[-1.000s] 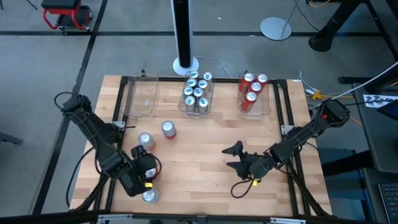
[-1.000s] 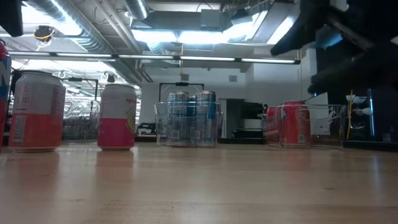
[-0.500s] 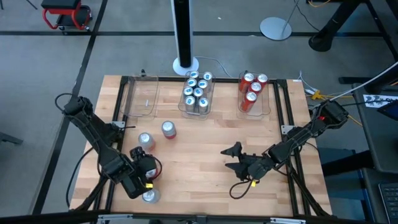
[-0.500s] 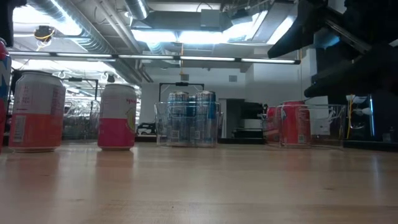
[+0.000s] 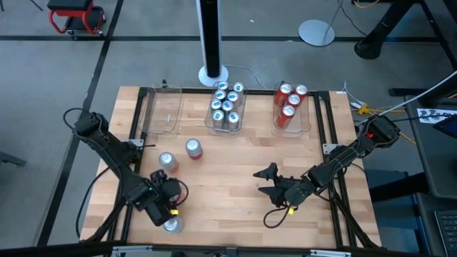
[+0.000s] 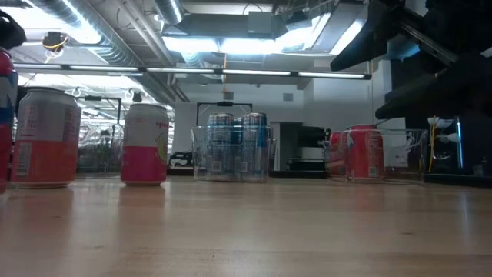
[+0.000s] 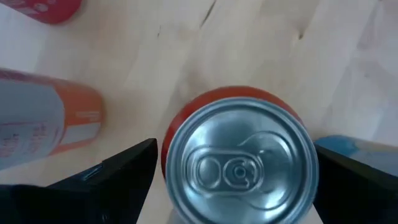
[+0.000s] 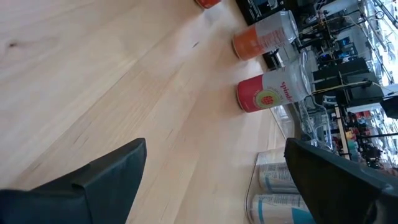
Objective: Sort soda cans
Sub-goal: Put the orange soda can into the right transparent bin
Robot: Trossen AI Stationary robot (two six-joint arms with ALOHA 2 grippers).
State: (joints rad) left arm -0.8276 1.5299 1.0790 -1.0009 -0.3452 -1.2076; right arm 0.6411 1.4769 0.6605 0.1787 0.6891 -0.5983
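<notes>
Blue cans binned at 12, red cans at 1. Four loose cans left around 8. My left gripper hangs wide over a red can; right gripper wide, empty, at 5.

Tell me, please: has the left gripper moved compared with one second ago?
Yes, slightly. The left gripper has come down closer to the table, its open fingers straddling a red can.
</notes>
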